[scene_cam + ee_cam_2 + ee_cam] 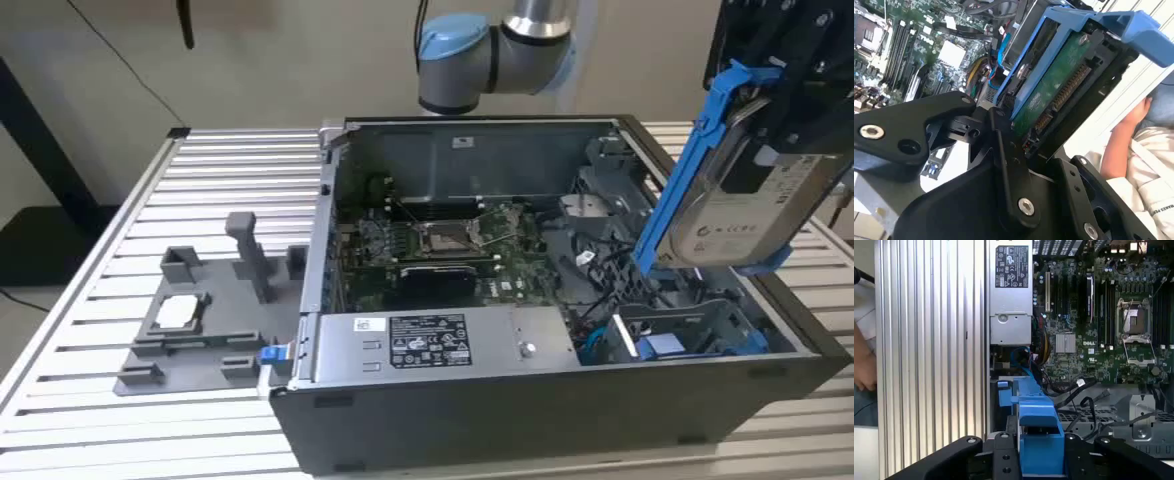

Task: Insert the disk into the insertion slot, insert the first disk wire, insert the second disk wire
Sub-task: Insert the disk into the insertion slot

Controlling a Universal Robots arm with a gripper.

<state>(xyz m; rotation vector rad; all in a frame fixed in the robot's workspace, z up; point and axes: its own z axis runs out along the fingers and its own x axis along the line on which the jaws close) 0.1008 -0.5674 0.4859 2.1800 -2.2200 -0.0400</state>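
Observation:
My gripper [781, 110] is shut on the disk [747, 205], a silver-grey drive with a white label in a blue carrier frame. It holds the disk on edge and tilted, in the air above the open computer case's [400, 400] side at the exterior view's right. The insertion slot [674, 335], a dark metal bay with blue pieces, sits below the disk at the case's near corner. In the second wrist view the disk's green circuit board [1054, 95] faces the camera between black fingers [1004, 150]. In the first wrist view the blue carrier [1039, 432] hangs over the slot [1004, 392].
Loose black cables [601, 265] lie beside the slot. A grey labelled power-supply box [427, 345] and the motherboard [441, 240] sit inside the case. A grey fixture [200, 320] stands on the slatted table [227, 180] at the exterior view's left. A person's arm [1124, 145] is beside the table.

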